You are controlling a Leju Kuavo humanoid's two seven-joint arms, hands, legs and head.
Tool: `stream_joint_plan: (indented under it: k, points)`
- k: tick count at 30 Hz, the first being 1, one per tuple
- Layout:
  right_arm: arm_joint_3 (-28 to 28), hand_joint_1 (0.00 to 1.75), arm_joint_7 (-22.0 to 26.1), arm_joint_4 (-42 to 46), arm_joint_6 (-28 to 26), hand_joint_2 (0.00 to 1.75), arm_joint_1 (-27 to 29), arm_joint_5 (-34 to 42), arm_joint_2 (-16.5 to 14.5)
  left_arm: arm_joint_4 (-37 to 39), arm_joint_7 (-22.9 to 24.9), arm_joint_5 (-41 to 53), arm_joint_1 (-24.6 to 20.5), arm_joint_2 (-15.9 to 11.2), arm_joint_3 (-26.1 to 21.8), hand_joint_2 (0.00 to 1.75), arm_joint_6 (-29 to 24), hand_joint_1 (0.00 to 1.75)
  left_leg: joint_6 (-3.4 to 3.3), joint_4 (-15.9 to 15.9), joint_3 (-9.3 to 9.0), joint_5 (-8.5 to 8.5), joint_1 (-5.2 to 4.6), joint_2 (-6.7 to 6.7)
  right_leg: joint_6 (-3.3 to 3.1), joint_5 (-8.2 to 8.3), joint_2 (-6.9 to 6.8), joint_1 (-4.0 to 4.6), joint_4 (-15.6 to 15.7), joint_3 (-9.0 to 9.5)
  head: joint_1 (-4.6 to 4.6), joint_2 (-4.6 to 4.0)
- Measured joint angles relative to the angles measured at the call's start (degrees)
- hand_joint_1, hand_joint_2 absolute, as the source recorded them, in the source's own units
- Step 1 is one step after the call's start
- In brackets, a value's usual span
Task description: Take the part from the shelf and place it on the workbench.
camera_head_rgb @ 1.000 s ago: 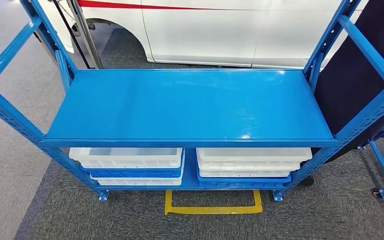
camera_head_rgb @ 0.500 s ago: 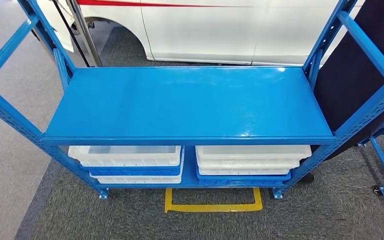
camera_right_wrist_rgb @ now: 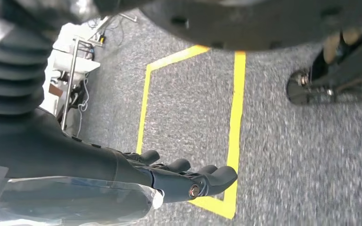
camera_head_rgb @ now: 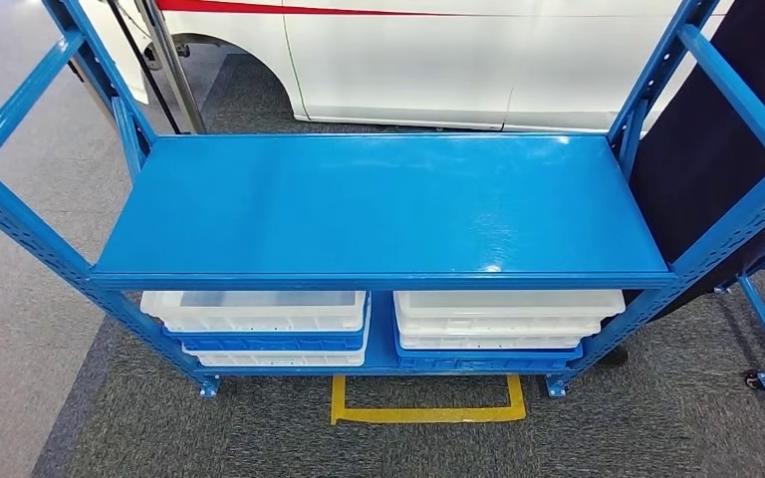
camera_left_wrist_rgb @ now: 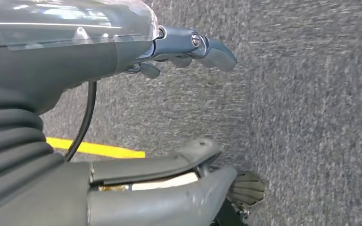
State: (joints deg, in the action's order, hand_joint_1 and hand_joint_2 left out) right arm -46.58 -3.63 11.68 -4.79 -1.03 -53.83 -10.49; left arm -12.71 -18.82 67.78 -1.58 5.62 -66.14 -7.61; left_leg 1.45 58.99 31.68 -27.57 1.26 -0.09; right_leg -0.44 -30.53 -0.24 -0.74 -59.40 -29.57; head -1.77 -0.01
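Left robot hand (camera_left_wrist_rgb: pixel 188 52) hangs at the robot's side over grey carpet (camera_left_wrist_rgb: pixel 311 117), fingers loosely extended and apart, nothing in it; released, presumably parked until a reach begins. Carpet is short, coarse pile, speckled grey.

Blue shelf (camera_head_rgb: pixel 379 209) stands ahead: painted steel, glossy enough to throw highlights, with perforated uprights and a flat rectangular upper deck. That deck carries nothing I can see, and no part is visible anywhere, so I cannot tell where the part is. Lower tier holds shallow plastic trays (camera_head_rgb: pixel 259 324), white and blue, stacked in two piles side by side; whether anything lies inside is hidden by the deck above.

Yellow tape outline (camera_head_rgb: pixel 426 400) on the floor at the shelf's near edge, likely a standing mark.

Far behind, a white car body (camera_head_rgb: pixel 438 60), smooth panels, red stripe.

Right robot hand (camera_right_wrist_rgb: pixel 188 176) also hangs low over the carpet, dark fingers stretched out together, holding nothing.
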Motion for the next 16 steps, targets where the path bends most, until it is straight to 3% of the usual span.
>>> stream_joint_plan:
  k: [14,15,16]
  points:
    - [10.32,0.00,0.60,2.11,1.21,1.75,1.87,13.85,2.42,-2.05,4.81,-17.54,2.19,-1.16,15.22,1.75,1.86,0.00,-0.02,-0.02,-0.02,0.01,0.03,0.00,0.00,-0.01,0.00,0.02,-0.01,-0.01,-0.01,-0.02]
    - [11.16,0.00,0.64,2.30,1.36,1.31,2.03,14.86,2.59,-2.20,5.16,-18.81,2.37,-1.25,16.44,1.75,2.01,0.00,-0.02,-0.02,-0.02,0.01,0.03,0.00,0.00,-0.01,0.00,0.02,-0.01,0.00,-0.01,-0.01]
    - [11.61,0.00,0.67,2.39,1.44,1.16,2.11,15.39,2.68,-2.30,5.35,-19.47,2.47,-1.31,17.09,1.75,2.10,0.00,-0.02,-0.02,-0.02,0.01,0.03,0.00,0.00,-0.01,0.00,0.02,-0.01,0.00,-0.01,-0.01]
